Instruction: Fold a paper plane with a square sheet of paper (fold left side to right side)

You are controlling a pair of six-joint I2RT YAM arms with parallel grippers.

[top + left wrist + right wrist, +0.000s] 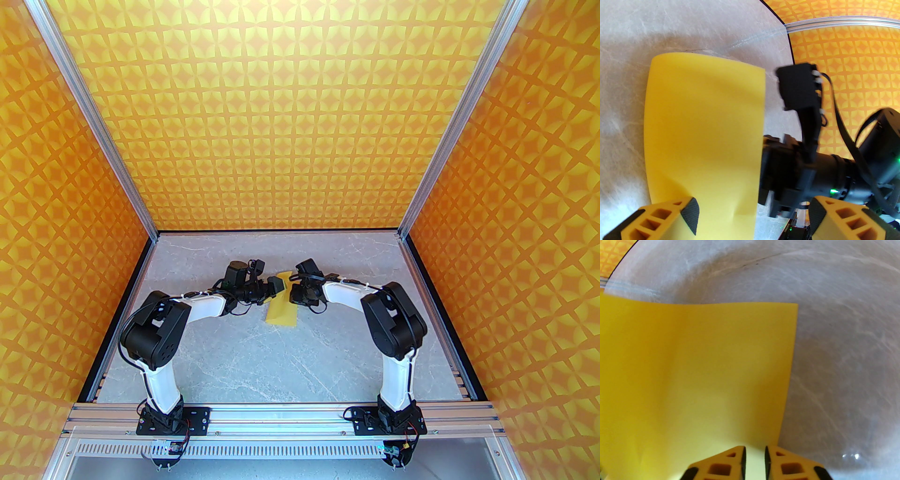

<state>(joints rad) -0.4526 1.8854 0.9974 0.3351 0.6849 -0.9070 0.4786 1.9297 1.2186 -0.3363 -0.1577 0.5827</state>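
step: first fold, left side over to right. I read the square sheet of paper (281, 311) as mid-fold: it bows instead of lying flat, and there's no dart shape yet.
sheet location: middle of the marble table (243, 365), long axis running 12 to 6, far end lifted between the two grippers.
left gripper (753, 211): at the sheet's 11 o'clock, jaws spread wide, holding nothing. One pad (690, 215) hangs over the near corner of the sheet.
right gripper (754, 458): at the sheet's 2 o'clock, jaws parted by a narrow slit with the sheet edge showing through the gap. That looks too loose to be a clamp.
next: line up the edges, then press down and run the crease. Thin paper will spring back if let go before it is flattened.
hard to tell: whether there are one or two layers. The far end is hidden under the wrists in the top view. The sheet runs off the 9 o'clock edge of the right wrist view. The right arm's wrist (792, 168) is blurred in the left wrist view.
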